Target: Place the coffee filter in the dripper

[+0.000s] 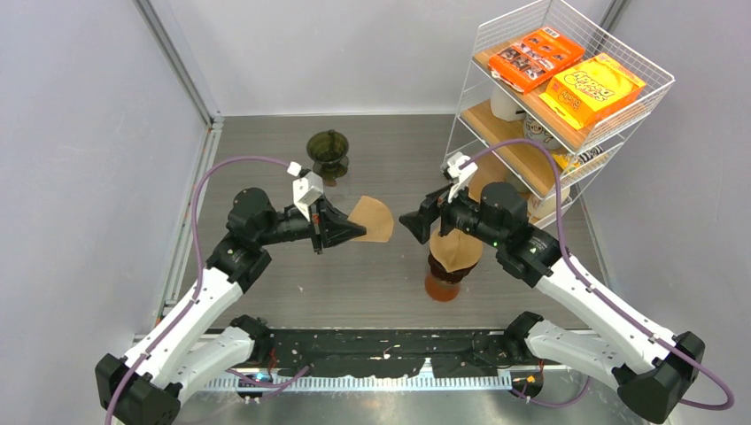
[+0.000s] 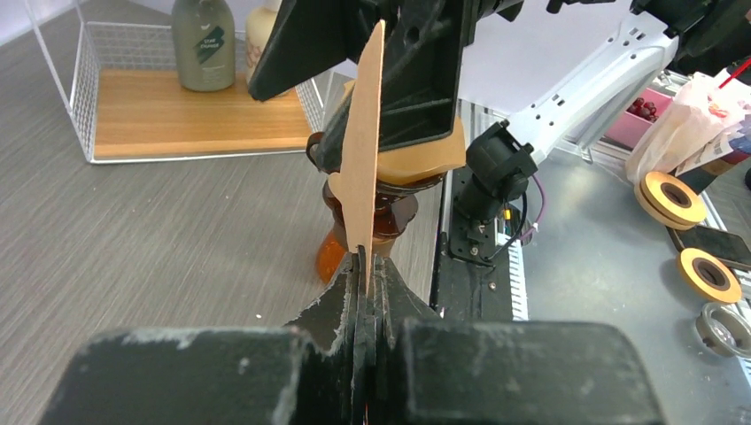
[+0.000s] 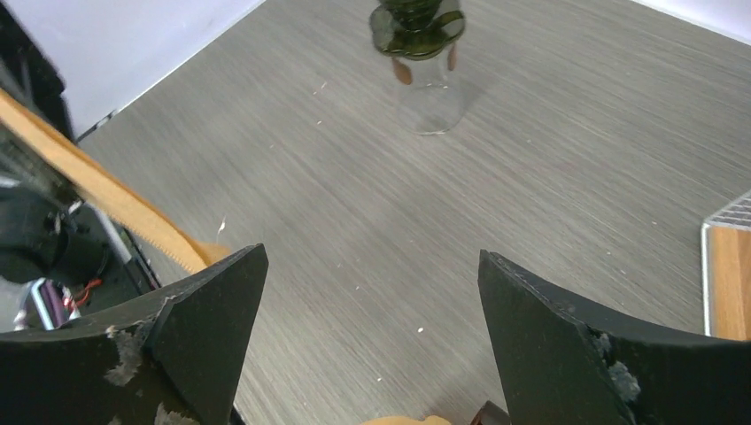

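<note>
With the left gripper (image 2: 363, 263), pinches the coffee filter (image 2: 365, 142) at one edge, jaws pressed together on the paper with no gap showing. Holds it clear of the table (image 1: 266, 159), out in the middle ground between the two arms, probably to leave the sheet free to be turned or handed on. Presents it edge-on to the left wrist camera, standing upright out of the fingertips, and broadside to the top camera. With the right gripper (image 3: 372, 266), grasps nothing: jaws spread wide, hovering just over the amber stand (image 1: 445, 283) and the tan paper stack (image 1: 458, 251) on top of it, facing the held filter. Seems posed to take or open it, though cannot say for certain. Leaves the green dripper (image 1: 329, 149) untouched at the back of the table, seated on a clear glass vessel (image 3: 431, 97), with no paper seen in it and well apart from the filter. Counts the placing, therefore, as not yet done. Looks, as for the filter itself, like thin tan-brown paper, fan-shaped with a rounded outer edge, flat and unopened, stiff enough to stand without drooping. Would likely need spreading into a cone before seating well, judging by that flatness.
</note>
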`<act>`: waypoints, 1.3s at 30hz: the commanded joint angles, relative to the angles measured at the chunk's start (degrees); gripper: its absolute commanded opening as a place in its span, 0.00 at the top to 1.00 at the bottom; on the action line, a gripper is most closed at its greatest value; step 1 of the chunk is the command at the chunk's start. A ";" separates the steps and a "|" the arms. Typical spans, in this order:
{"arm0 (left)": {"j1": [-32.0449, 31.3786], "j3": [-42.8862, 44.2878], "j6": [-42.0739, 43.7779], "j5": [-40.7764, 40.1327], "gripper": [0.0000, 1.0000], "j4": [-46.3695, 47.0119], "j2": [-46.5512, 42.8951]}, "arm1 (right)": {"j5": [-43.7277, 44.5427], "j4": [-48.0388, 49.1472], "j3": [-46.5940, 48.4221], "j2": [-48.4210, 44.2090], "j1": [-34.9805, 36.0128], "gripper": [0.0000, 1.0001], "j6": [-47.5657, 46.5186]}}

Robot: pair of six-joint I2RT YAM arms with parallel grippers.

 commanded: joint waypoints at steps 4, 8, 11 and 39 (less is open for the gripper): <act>0.21 2.68 1.11 3.45 1.00 1.36 0.68 | -10.02 1.18 0.69 -1.69 -0.20 0.05 -6.94; 0.21 2.68 0.98 3.95 1.00 1.78 0.92 | -10.10 1.60 0.77 -1.23 -0.20 0.04 -6.85; 0.23 2.60 0.91 4.33 1.00 1.92 0.99 | -10.28 1.77 1.23 -0.35 -0.20 0.04 -6.41; 0.21 2.06 -0.10 2.62 1.00 2.83 1.06 | -16.15 1.42 1.46 0.12 -0.20 0.05 -5.23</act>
